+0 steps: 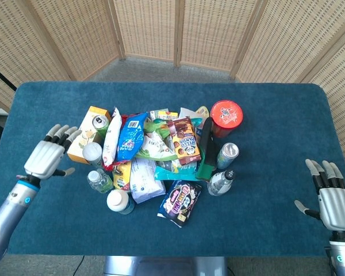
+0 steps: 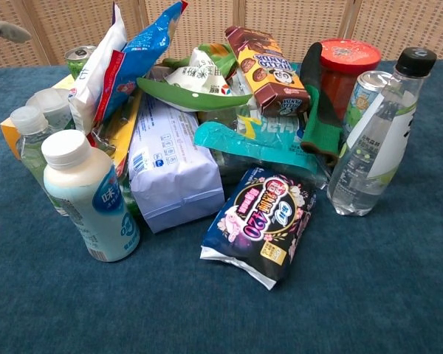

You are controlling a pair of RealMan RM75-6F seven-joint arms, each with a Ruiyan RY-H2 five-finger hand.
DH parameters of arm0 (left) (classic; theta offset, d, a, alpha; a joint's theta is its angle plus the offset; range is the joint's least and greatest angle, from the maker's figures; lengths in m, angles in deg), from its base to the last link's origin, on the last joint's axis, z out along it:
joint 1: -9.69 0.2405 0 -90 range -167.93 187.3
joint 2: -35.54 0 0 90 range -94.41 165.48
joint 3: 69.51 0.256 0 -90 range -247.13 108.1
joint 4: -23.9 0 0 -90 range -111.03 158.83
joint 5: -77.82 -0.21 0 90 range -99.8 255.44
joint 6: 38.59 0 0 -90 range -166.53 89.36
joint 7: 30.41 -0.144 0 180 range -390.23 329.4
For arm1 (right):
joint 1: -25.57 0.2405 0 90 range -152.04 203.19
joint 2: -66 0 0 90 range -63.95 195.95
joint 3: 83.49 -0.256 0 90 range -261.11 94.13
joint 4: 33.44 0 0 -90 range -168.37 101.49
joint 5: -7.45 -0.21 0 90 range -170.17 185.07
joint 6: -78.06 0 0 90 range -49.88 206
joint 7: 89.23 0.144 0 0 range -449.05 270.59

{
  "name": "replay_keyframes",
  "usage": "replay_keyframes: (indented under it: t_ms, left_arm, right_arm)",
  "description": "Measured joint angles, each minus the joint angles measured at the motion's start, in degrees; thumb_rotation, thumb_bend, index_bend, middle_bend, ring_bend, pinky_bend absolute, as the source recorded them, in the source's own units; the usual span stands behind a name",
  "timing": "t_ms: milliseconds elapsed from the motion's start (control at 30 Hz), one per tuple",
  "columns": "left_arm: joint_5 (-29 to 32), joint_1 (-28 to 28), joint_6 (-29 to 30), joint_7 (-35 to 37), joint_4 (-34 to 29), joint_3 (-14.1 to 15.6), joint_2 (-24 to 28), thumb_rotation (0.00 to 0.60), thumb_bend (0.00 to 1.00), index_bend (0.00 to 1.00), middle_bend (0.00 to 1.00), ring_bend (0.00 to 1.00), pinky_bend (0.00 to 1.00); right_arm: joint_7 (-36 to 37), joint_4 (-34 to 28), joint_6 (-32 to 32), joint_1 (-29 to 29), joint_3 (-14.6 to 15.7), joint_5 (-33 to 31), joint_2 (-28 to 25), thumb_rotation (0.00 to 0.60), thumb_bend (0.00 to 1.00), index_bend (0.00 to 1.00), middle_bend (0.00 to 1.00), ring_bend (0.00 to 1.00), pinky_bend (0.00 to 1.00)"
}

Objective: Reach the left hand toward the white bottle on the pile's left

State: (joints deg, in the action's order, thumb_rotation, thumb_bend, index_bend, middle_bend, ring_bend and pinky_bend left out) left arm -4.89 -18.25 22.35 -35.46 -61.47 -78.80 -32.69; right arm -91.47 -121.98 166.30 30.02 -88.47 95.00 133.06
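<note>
Table: a dark blue cloth-covered table bears a heap of snacks and drinks at its middle.
White pouch: a white paper-like pouch with small blue print leans at the heap's front; the print is too small to read.
Dark packet: a dark purple glossy packet with pink flowers lies at 6 o'clock of the heap, marked "420".
Brown box: a brown cardboard biscuit box on top reads "HELLO PANDA".
Clear bottle: a clear plastic bottle with black cap stands at 4 o'clock, label unreadable.
Red tub: a red-lidded round tub sits at 2 o'clock.
White bottle: a white plastic bottle with white cap and light blue label stands upright at 7 o'clock, on the heap's left edge; its characters are not legible.
Left hand: the left hand hovers at 9 o'clock, fingers close together, holding nothing, apart from the bottle.
Right hand: the right hand rests at the far 4 o'clock table edge, fingers apart and empty.
</note>
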Motion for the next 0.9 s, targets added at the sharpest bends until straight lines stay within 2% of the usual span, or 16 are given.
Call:
replay_keyframes:
  t_ms: [200,367,900]
  left_arm:
    - [3.3,-3.5,-4.3,-2.6,1.8,-0.9,-2.3,0.600,0.00,0.00,0.00,0.00,0.00]
    - [2.9,-4.3,-3.6,-3.9,1.3,0.0,-4.3,0.600,0.00,0.00,0.00,0.00,0.00]
    - [2.9,-4.1,-1.9,-6.2,2.2,2.7,-6.2,0.600,0.00,0.00,0.00,0.00,0.00]
  right_arm:
    - [0.5,0.3,-0.3,0.1,-0.2,-0.5,0.0,0.600,0.00,0.00,0.00,0.00,0.00]
    - [0.9,0.2,0.0,0.0,-0.3,-0.5,-0.1,0.600,0.00,0.00,0.00,0.00,0.00]
    - [1.8,0.1,-0.1,-0.1,-0.5,-0.9,-0.4,0.600,0.00,0.00,0.00,0.00,0.00]
